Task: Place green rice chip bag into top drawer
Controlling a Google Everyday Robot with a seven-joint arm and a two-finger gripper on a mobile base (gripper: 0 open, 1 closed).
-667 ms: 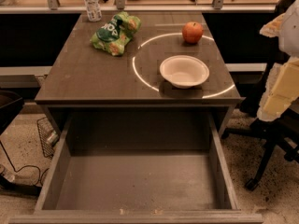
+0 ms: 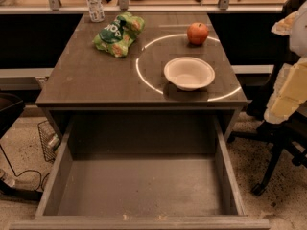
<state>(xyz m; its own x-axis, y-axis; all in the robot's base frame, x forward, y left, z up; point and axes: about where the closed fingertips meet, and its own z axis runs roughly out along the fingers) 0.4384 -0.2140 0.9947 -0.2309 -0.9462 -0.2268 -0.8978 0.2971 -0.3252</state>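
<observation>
The green rice chip bag (image 2: 118, 34) lies crinkled on the back left of the table top (image 2: 86, 80), next to a clear bottle. The top drawer (image 2: 144, 186) is pulled wide open below the table's front edge, and nothing lies on its flat bottom. My gripper (image 2: 287, 24) shows as a pale shape at the right edge of the view, beside the table and well to the right of the bag, holding nothing that I can see. Its pale finger hangs below it.
A white bowl (image 2: 189, 73) sits right of centre on the table and an orange-red round fruit (image 2: 197, 33) behind it. A clear bottle (image 2: 94, 3) stands at the back left. A black chair base (image 2: 278, 152) is at the right and a wire basket (image 2: 48, 140) at the left.
</observation>
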